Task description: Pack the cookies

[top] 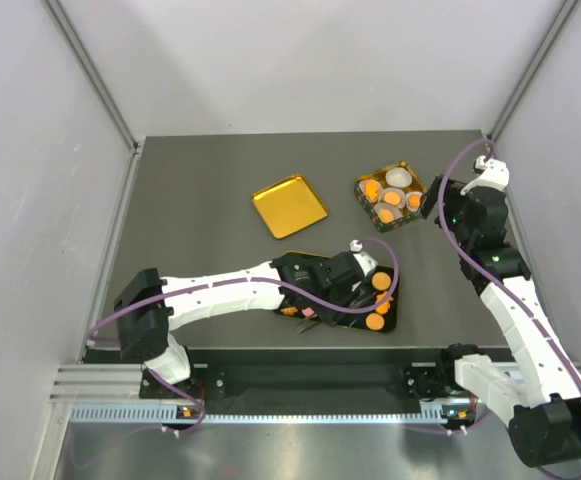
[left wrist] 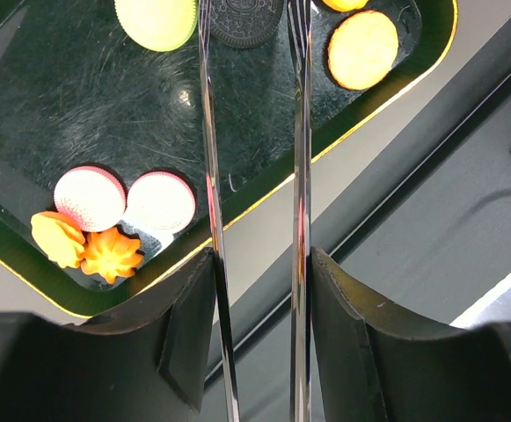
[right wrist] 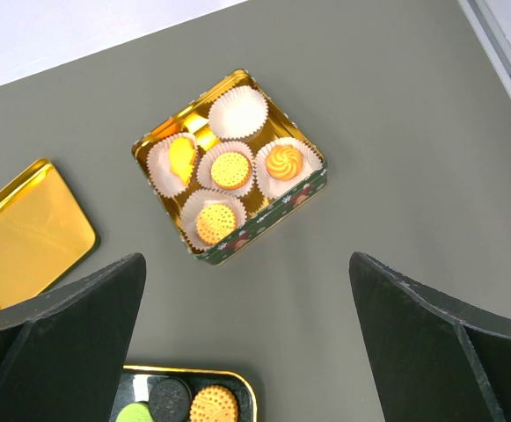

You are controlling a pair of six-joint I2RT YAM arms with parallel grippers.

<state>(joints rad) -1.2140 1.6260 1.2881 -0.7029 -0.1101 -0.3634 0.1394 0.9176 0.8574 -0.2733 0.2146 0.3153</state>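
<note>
Steel tongs (left wrist: pixel 209 176) sit pinched in my left gripper (left wrist: pixel 259 264), about half closed, the blades flanking a dark cookie (left wrist: pixel 246 22) on the tray (left wrist: pixel 26 97). Other cookies (left wrist: pixel 362 48) lie there too, and four sit in the tin (right wrist: pixel 264 224). My right gripper (right wrist: pixel 246 259) gapes, empty. Risk: the blades look slick, so a light squeeze could drop the cookie and a hard one crack it.

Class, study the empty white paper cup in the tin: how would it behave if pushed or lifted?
The empty paper cup looks thin and pleated, so it would probably crumple under a squeeze. With nothing inside, it is likely very light and may tip or slide. The wall of the tin beside it should limit sliding.
</note>
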